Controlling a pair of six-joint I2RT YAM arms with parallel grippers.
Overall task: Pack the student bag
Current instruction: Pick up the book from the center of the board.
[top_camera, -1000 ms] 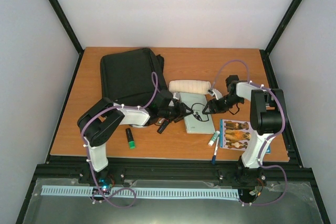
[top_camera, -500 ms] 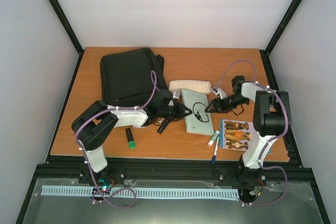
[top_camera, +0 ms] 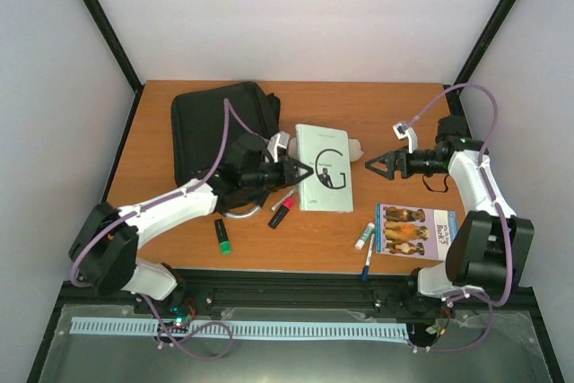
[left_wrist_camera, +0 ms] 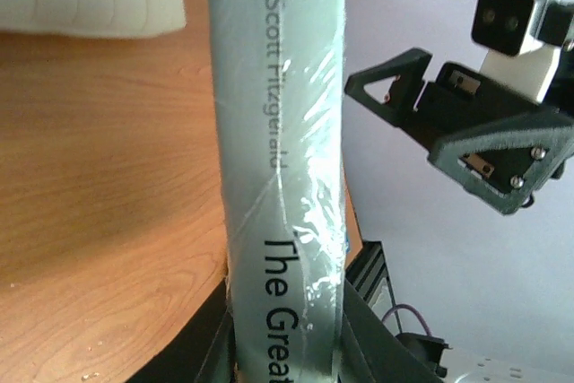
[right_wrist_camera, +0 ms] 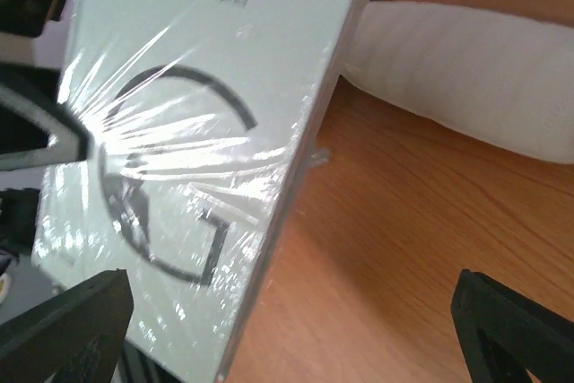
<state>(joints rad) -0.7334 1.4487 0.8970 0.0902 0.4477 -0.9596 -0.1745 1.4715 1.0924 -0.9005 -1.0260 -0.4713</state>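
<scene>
**A:** While the left tool [top_camera: 302, 170] is pinching that shrink-wrapped paperback [top_camera: 323, 168] along its spine edge, why does the right tool [top_camera: 374, 164] hang off to the side?

**B:** Its jaws are spread wide with nothing between them, and it sits well apart from the book's open edge. I'd judge one grip is enough for a book this thin. Standing clear also leaves room to swing it.

**A:** Why take it by the spine?

**B:** That side is stiff, so the pages can't fan out. The film looks slippery, which argues for a firm pinch across both covers. The paperback is raised off the desk [top_camera: 386, 114] and tilted, front cover up.

**A:** And the student bag [top_camera: 211, 127]?

**B:** It lies flat at the far left of the desk, just behind the left tool, on the spine side of the book. That makes for a short carry. I can't tell whether its zip is open.

**A:** The rest?

**B:** A white pencil pouch [right_wrist_camera: 466, 78] rests on the desk behind the book. A green highlighter [top_camera: 221, 234] and a red highlighter [top_camera: 281, 213] lie near the left arm. A picture book [top_camera: 415, 229] lies on the right. Presumably all of it is waiting its turn.
</scene>
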